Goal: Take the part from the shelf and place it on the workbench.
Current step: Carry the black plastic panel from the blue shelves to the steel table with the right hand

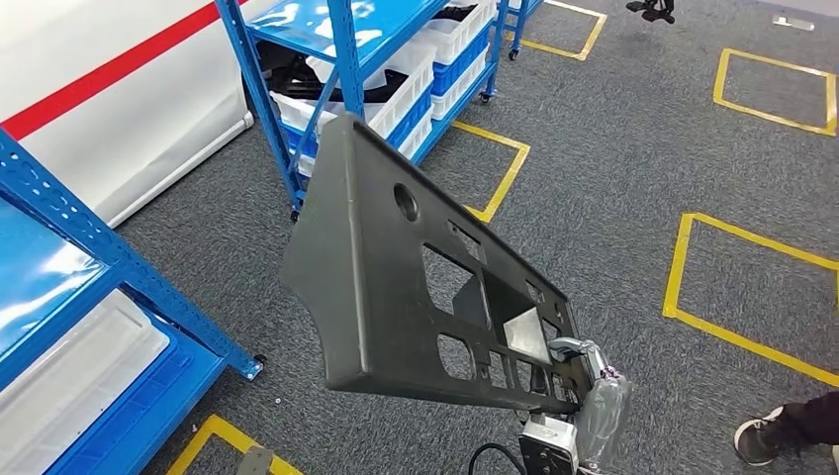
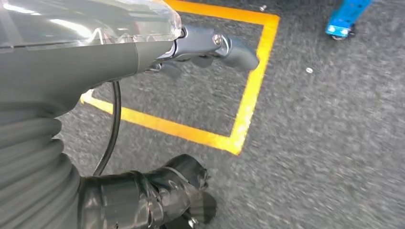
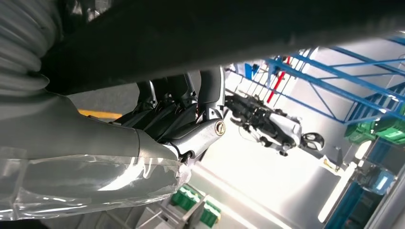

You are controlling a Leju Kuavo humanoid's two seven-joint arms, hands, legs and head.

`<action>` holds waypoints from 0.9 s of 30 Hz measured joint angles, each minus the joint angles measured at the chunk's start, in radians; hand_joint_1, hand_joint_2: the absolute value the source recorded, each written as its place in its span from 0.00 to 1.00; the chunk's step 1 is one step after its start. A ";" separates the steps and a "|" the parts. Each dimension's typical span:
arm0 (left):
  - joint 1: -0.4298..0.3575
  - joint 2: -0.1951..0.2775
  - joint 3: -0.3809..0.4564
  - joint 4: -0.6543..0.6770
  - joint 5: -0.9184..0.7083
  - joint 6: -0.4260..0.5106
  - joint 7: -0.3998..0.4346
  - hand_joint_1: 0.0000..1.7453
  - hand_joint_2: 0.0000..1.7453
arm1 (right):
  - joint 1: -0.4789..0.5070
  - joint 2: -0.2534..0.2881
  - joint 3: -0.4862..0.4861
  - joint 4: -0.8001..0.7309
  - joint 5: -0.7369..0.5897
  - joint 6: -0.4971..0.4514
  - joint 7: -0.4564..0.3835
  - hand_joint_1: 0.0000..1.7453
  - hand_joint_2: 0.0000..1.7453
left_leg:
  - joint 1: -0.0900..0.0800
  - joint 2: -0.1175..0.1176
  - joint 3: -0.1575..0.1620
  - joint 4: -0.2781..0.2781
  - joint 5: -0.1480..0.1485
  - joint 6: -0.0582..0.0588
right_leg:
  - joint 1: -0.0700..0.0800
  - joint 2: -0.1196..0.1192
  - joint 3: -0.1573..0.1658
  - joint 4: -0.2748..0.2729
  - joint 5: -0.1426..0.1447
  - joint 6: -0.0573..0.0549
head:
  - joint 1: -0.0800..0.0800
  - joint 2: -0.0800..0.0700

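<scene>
Grey panel (image 1: 396, 267): off the blue shelf (image 1: 341, 59); right hand (image 1: 594, 391) grips its lower edge
Left hand (image 2: 210, 47): holds nothing; fingers loosely apart
Left to do: workbench drop-off, I'd say

No readable text, label, brand or number is showing on the part, the shelves, the bins or the floor.

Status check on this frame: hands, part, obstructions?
Right hand grips the dark panel part at its lower edge. Left hand holds nothing. Part off the blue shelf; a person's shoe nearby.
</scene>
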 joint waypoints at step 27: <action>0.004 0.001 0.006 0.000 -0.002 -0.012 -0.004 0.00 1.00 | -0.020 -0.001 0.014 0.024 0.008 0.000 0.013 1.00 1.00 | 0.005 0.005 -0.040 0.065 -0.005 -0.015 | 0.000 -0.035 0.016 0.006 -0.014 -0.013 | 0.001 0.000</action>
